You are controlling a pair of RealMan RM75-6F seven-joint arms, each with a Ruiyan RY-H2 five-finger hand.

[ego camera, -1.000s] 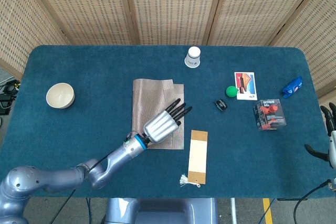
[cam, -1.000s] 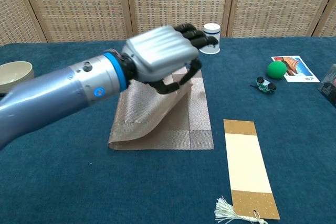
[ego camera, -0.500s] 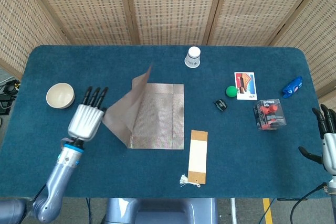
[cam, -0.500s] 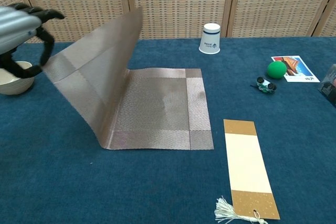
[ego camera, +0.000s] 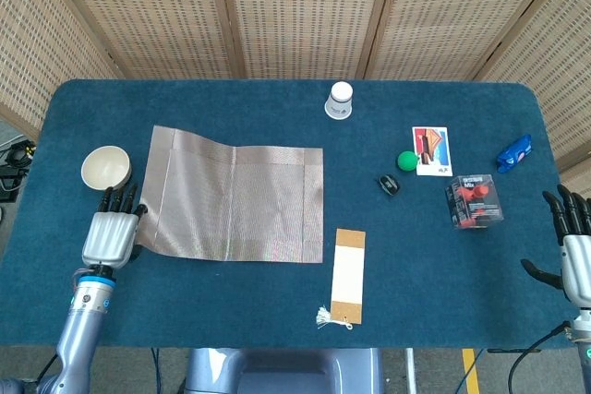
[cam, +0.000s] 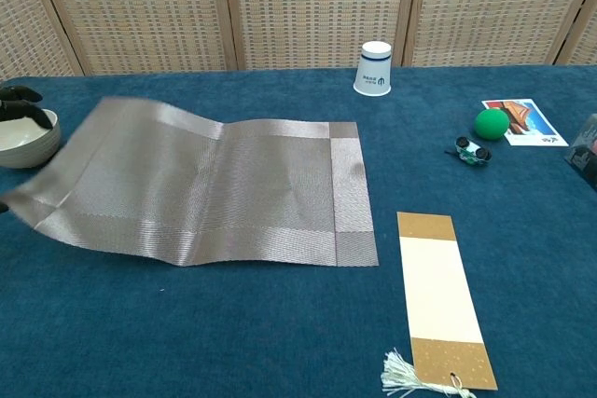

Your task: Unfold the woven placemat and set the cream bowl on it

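Observation:
The woven placemat [ego camera: 235,193] lies spread open across the middle-left of the blue table, and its left edge [cam: 37,198] is still a little off the cloth. My left hand [ego camera: 111,232] is at that left edge near the front corner and has let go of it; in the chest view only its dark fingertips [cam: 20,104] show. The cream bowl [ego camera: 105,167] stands upright just beyond the hand, left of the mat and apart from it. My right hand [ego camera: 572,246] hangs at the table's right edge with fingers apart, holding nothing.
A white paper cup [ego camera: 340,101] stands behind the mat. A tan bookmark [ego camera: 348,274] lies to the mat's front right. Further right are a green ball [ego camera: 406,161], a picture card [ego camera: 431,150], a small black object [ego camera: 389,185], a red-and-black box [ego camera: 473,201] and a blue packet [ego camera: 513,151].
My left hand swung the mat's upper flap over to the left and down, so the folded mat now lies open. The hand ended beside the bowl. The right hand barely moved.

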